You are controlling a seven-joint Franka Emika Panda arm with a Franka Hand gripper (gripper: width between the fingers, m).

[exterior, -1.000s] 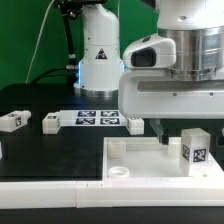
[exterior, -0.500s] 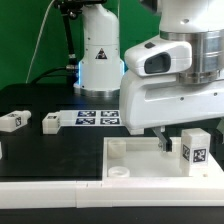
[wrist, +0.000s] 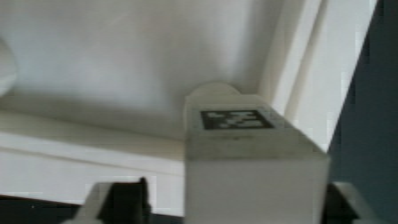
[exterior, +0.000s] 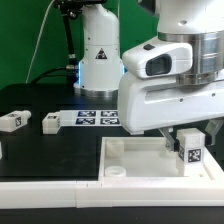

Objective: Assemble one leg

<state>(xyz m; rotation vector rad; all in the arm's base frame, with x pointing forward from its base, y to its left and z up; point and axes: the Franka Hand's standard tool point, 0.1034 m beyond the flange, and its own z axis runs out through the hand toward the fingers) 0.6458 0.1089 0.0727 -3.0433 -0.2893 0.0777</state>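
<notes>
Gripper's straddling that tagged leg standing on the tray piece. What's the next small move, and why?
Probably close the fingers on the leg. In the wrist view the leg stands off-centre between the two open fingers, right up against the right one with a gap only on the left, so nothing holds it yet. In the exterior view the gripper is already low over the leg on the tray piece, so closing looks likelier than descending further.

Robot arm (exterior: pixel 185 60): glossy white rounded housings, a grey oval inset on the wrist, a grey metallic collar, and dark fingers (exterior: pixel 169 139) beneath the boxy white hand.
</notes>
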